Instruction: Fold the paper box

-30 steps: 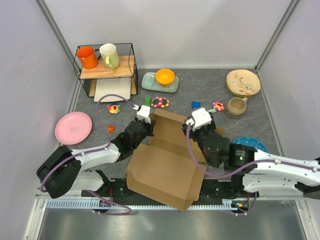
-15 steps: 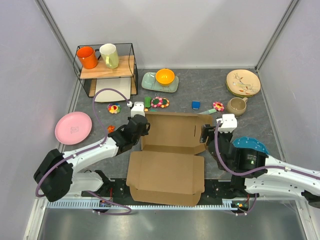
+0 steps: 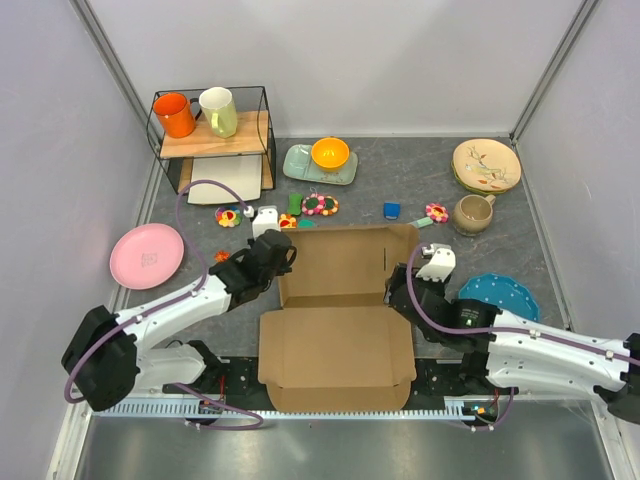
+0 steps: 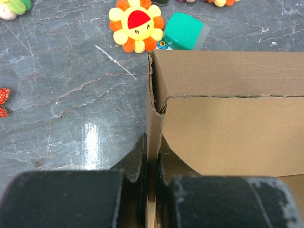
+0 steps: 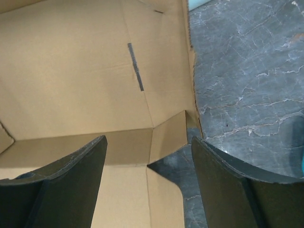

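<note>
Overhead view. Paper box lies mid-table, just ahead of both arm bases, with its crease running left to right. The near panel is flat. The far panel is tilted up behind the crease. Left gripper is at the box's left end, beside the far panel. Right gripper is at the right end, by the crease. Each arm is nearer its own end, and the box sits between them.

Left wrist view. Left gripper is clamped tight on the box's upright left edge, and the cardboard runs straight away from it. The box interior opens to the right of the grip. Sunflower toy and green block lie beyond the corner, clear of the box.

Right wrist view. Right gripper is spread wide and holds nothing. One finger is over the box floor, the other over bare table. The short side flap at the crease lies between them, just ahead.

Judgement: the next move turns on that right flap. It lies ahead of the right gripper and would fold inward, toward the left.
</note>
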Action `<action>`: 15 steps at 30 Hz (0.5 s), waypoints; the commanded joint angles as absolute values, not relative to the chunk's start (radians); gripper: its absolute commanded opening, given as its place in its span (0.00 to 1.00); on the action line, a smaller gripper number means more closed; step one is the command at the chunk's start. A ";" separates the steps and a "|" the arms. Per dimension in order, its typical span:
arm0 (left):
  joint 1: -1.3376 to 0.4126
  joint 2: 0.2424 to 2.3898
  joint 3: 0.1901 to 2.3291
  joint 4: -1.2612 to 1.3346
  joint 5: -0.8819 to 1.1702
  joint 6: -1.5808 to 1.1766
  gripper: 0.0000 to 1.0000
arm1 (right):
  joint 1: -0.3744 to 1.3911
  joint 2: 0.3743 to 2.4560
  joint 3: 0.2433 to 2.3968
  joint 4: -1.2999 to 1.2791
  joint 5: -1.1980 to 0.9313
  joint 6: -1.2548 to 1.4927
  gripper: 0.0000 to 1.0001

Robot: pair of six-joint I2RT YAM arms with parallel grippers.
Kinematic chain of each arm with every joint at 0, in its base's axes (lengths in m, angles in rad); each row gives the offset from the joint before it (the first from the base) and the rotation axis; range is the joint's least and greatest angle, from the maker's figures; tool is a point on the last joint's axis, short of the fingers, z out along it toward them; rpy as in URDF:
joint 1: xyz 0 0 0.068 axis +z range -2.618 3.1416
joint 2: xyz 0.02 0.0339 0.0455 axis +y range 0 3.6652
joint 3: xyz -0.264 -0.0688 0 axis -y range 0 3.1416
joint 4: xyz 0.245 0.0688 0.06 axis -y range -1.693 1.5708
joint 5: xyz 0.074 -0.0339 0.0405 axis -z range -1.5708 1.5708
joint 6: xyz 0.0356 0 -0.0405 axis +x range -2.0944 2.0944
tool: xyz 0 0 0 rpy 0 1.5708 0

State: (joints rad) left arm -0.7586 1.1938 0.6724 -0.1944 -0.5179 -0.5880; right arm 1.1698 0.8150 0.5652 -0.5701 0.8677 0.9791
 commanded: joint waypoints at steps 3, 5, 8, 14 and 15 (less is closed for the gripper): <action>-0.758 1.129 0.696 -0.216 -0.531 -0.649 0.02 | 1.030 0.851 0.525 -0.434 0.677 1.008 0.79; -0.756 1.121 0.687 -0.216 -0.534 -0.650 0.02 | 1.013 0.867 0.503 -0.407 0.654 1.008 0.79; -0.756 1.115 0.677 -0.212 -0.537 -0.650 0.02 | 1.009 0.890 0.483 -0.377 0.623 1.006 0.79; -0.756 1.120 0.675 -0.207 -0.529 -0.641 0.02 | 1.009 0.952 0.465 -0.321 0.594 0.994 0.77; -0.758 1.120 0.675 -0.206 -0.529 -0.641 0.02 | 1.009 0.963 0.469 -0.316 0.594 0.983 0.76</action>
